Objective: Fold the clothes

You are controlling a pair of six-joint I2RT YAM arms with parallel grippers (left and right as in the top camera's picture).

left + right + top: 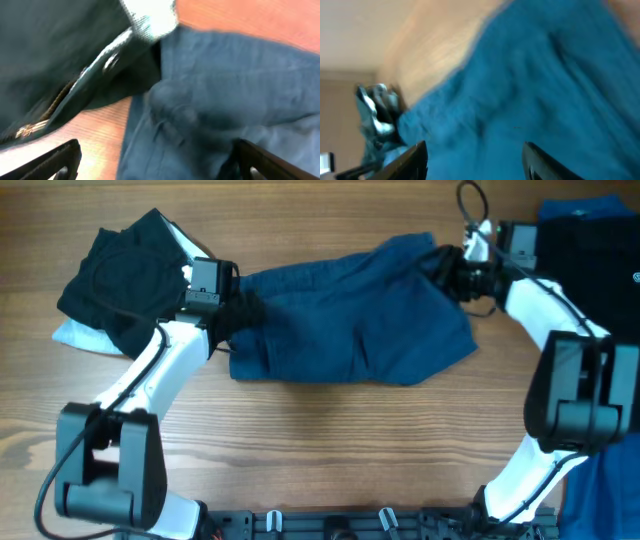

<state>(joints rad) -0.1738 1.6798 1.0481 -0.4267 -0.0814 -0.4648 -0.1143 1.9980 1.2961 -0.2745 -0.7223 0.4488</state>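
The dark blue shorts (350, 310) lie spread across the middle of the wooden table, somewhat rumpled. My left gripper (240, 312) is at their left edge. In the left wrist view its fingers (160, 165) stand wide apart, with blue cloth (225, 85) and a strip of bare table between them. My right gripper (447, 268) is at the shorts' upper right corner. In the blurred right wrist view its fingers (475, 162) are apart over the blue cloth (545, 75). Neither gripper is closed on the cloth.
A black bundle with a white lining (125, 275) lies at the far left, close to my left wrist; it also shows in the left wrist view (40, 50). Dark clothes (590, 240) lie at the far right, and blue cloth (612, 490) at the bottom right edge.
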